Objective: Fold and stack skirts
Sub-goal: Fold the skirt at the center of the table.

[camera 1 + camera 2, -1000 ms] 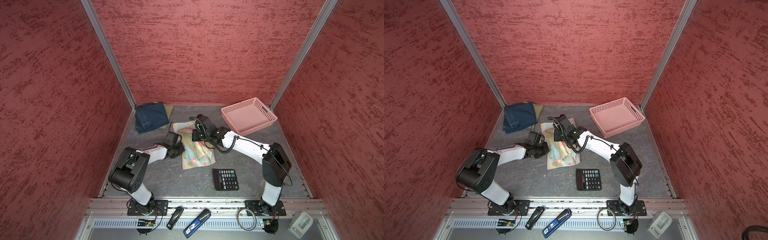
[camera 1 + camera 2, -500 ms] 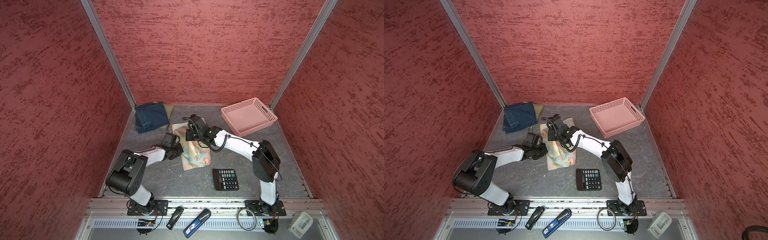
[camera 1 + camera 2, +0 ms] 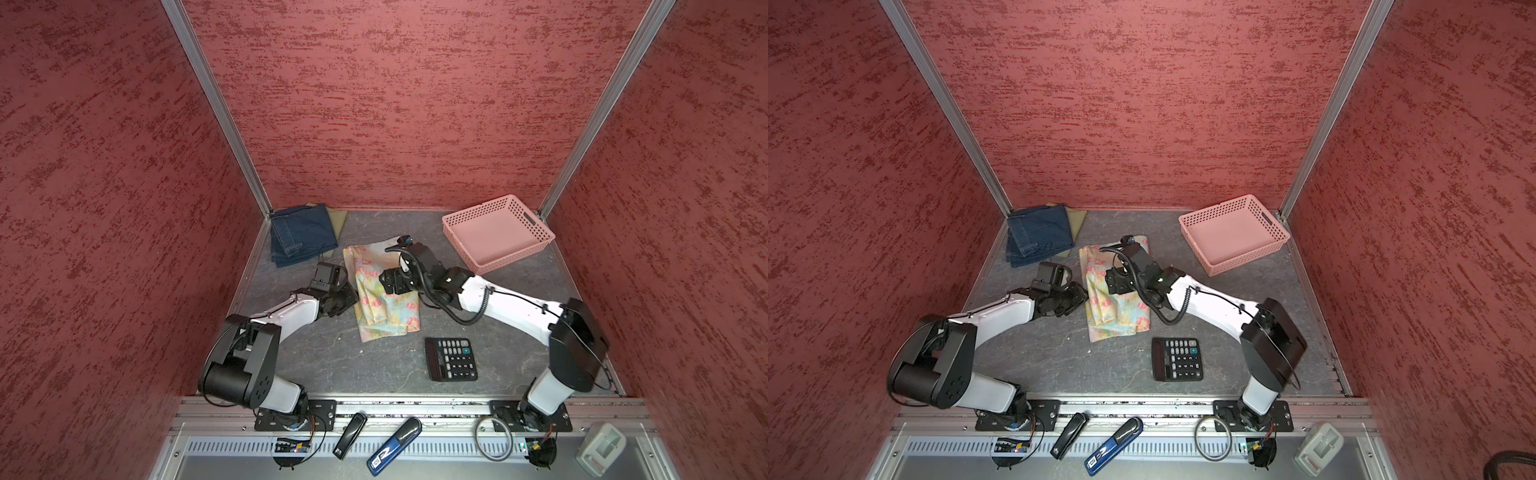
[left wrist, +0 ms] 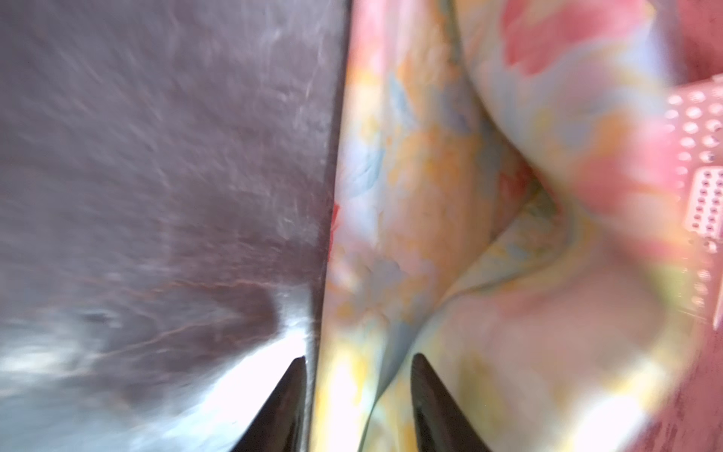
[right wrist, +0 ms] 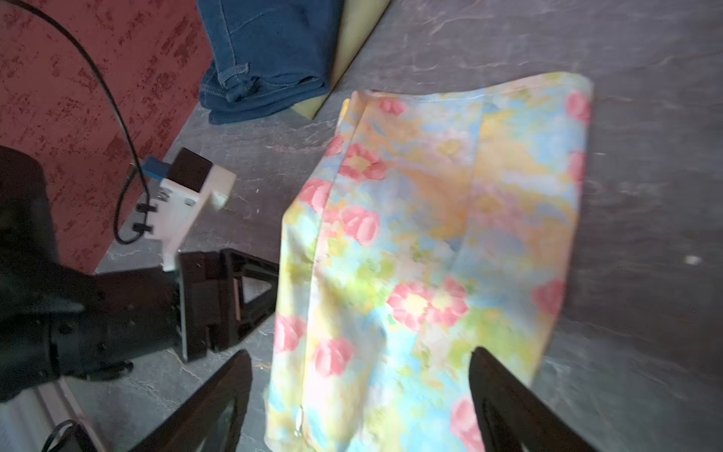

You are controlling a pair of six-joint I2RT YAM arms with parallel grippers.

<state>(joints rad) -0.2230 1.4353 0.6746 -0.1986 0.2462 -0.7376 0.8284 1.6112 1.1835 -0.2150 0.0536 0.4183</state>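
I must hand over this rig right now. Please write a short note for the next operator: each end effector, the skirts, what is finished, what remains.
Left end effector: open, at the edge of the floral skirt.
Right end effector: open wide above the same skirt, holding nothing.
Skirts: denim skirt lies folded on the olive skirt in the far left corner; floral skirt lies in the middle, partly folded.
Done: two skirts stacked.
Left to do: probably finish folding the floral skirt, then place it on the stack.
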